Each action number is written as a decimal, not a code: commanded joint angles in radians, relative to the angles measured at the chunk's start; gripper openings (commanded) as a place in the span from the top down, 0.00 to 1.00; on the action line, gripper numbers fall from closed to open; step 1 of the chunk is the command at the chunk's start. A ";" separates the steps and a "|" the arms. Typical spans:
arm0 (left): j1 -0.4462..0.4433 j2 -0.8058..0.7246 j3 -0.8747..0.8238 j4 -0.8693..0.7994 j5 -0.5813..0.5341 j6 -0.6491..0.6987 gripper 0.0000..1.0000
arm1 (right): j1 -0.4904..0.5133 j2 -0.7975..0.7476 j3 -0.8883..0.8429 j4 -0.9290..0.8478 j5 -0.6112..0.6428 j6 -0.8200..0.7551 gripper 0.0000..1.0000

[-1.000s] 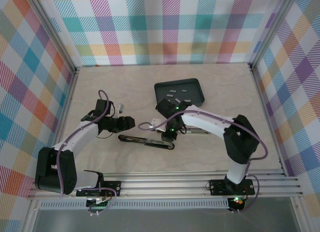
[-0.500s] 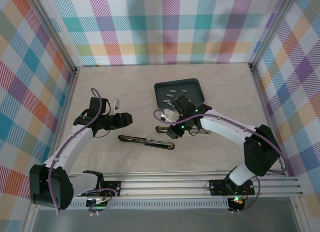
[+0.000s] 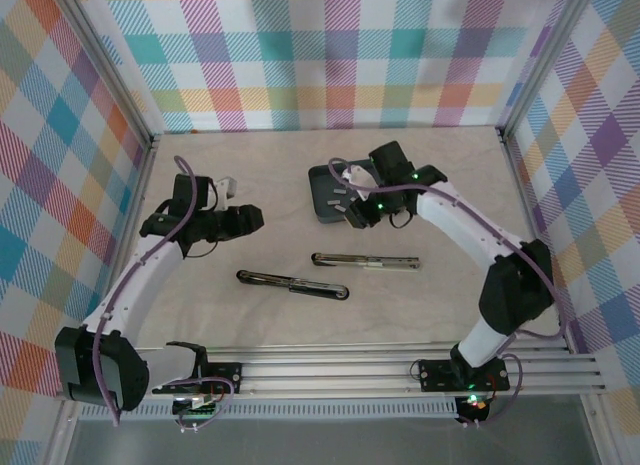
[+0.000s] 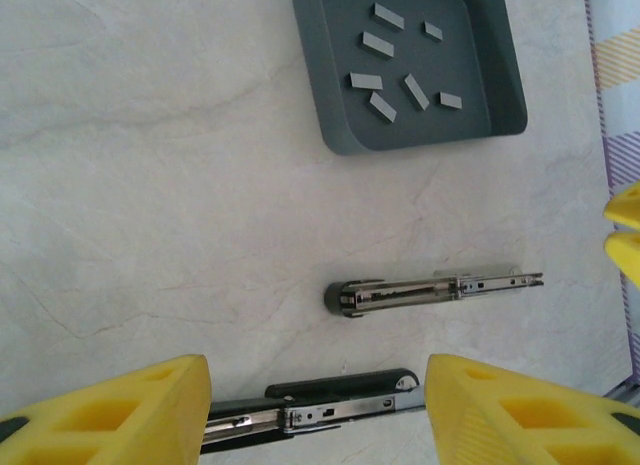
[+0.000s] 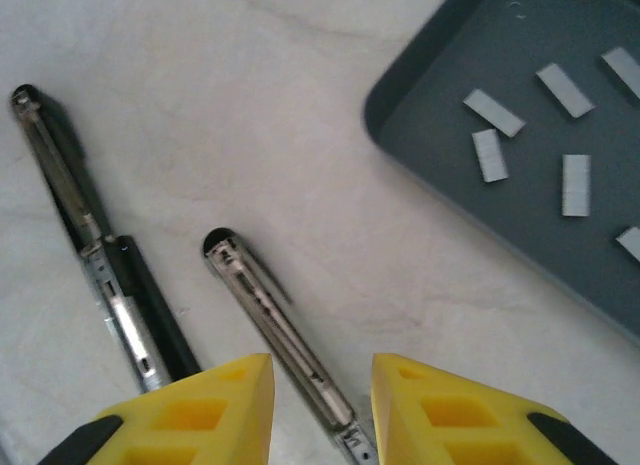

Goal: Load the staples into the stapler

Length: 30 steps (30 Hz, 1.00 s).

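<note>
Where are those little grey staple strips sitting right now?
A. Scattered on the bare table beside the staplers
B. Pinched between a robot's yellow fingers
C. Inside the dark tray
C: the staples lie loose on the floor of the dark tray, apart from the two opened staplers on the table.

- Bare counter (image 3: pixel 262 170) was open between the left end effector (image 3: pixel 252 221) and the tray (image 3: pixel 322 211).
- The silver stapler (image 3: pixel 365 262) and black stapler (image 3: pixel 292 282) obstructed mid-counter, with a narrow clear strip between them.
</note>
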 commanded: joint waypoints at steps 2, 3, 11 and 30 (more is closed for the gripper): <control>0.003 0.064 0.083 -0.060 -0.035 0.008 0.41 | -0.041 0.120 0.127 -0.116 0.045 0.030 0.69; 0.004 0.082 0.097 -0.064 -0.041 0.007 0.41 | -0.049 0.151 0.158 -0.128 0.052 0.040 0.69; 0.004 0.237 0.210 -0.101 -0.076 0.020 0.41 | -0.064 0.386 0.375 -0.170 0.142 0.065 0.69; 0.004 0.464 0.400 -0.177 -0.093 0.091 0.41 | -0.133 0.619 0.556 -0.132 0.123 -0.105 0.66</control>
